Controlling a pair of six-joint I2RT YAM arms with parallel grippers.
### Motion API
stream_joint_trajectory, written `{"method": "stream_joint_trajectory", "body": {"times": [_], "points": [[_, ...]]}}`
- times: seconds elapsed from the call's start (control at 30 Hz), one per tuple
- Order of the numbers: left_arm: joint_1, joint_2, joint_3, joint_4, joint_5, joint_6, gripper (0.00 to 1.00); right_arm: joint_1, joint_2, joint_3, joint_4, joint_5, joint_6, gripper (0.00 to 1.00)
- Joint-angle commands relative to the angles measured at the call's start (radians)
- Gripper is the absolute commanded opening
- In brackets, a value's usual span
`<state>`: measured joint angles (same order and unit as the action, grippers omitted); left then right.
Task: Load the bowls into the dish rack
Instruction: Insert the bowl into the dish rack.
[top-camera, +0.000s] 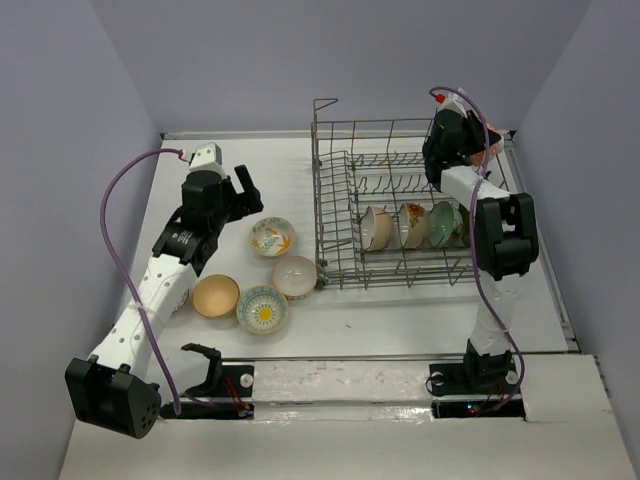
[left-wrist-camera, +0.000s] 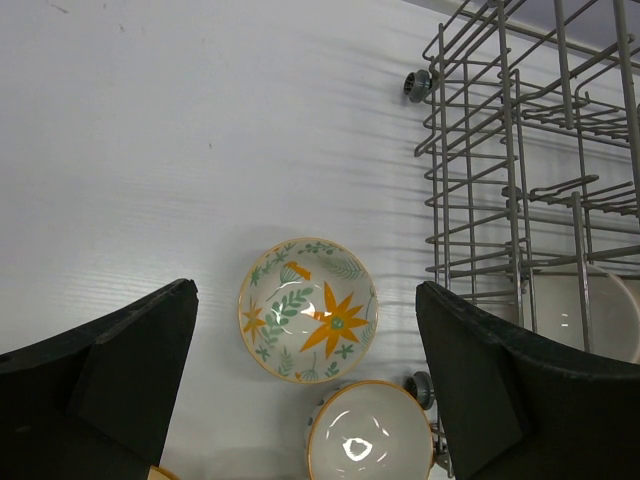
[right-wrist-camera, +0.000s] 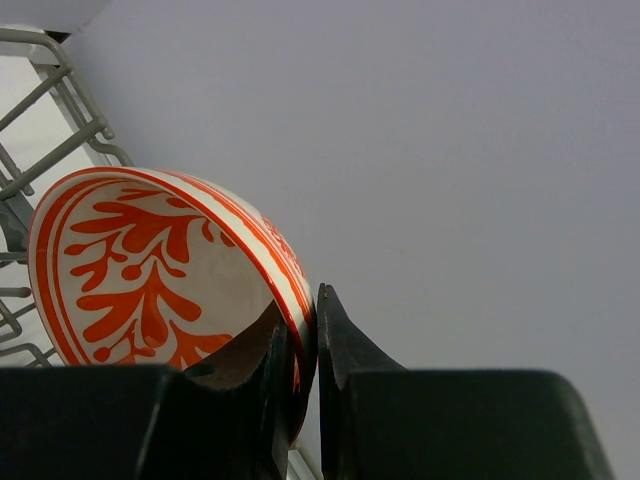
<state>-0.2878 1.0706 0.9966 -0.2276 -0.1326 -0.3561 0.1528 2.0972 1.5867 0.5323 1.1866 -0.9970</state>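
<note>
Black fingers of the right gripper (right-wrist-camera: 305, 330) are pinched narrowly on the rim of the red-orange bowl (right-wrist-camera: 150, 270), one finger inside the wall and one outside. That edge grip looks deliberate: it carries the bowl tilted on its side, the way it must stand between the upright wires (a flat hold would not drop in). Just beyond the bowl, the grey wires of the dish rack (right-wrist-camera: 60, 110) show at the left of the wrist view. From above, this hand hangs high over the far right corner of the rack. Three bowls (top-camera: 414, 224) already stand on edge in a row along the near side, so I judge the held one is meant for a free slot behind or beside them.

The left gripper (left-wrist-camera: 305, 292) holds nothing and is spread wide, hovering above the table (top-camera: 400, 320) with its fingers on either side of the floral bowl (left-wrist-camera: 308, 322), well clear of it. That bowl sits upright directly below. The white bowl (left-wrist-camera: 368, 435) lies just nearer, close against the rack's left wall. Further towards the arm bases, the tan bowl (top-camera: 216, 296) and the blue-rimmed bowl (top-camera: 263, 309) sit side by side, both waiting to be loaded.
</note>
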Motion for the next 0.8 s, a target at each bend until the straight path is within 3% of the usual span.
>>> {"method": "stream_joint_trajectory", "body": {"times": [0.0,0.77], "points": [[0.004,0.002,-0.001,0.042,-0.004,0.009,0.99,0.019,-0.019,-0.021,0.038,0.033,0.024,0.01],[0.004,-0.012,-0.012,0.045,0.008,0.006,0.99,0.047,-0.059,-0.076,0.041,0.056,-0.015,0.01]]}}
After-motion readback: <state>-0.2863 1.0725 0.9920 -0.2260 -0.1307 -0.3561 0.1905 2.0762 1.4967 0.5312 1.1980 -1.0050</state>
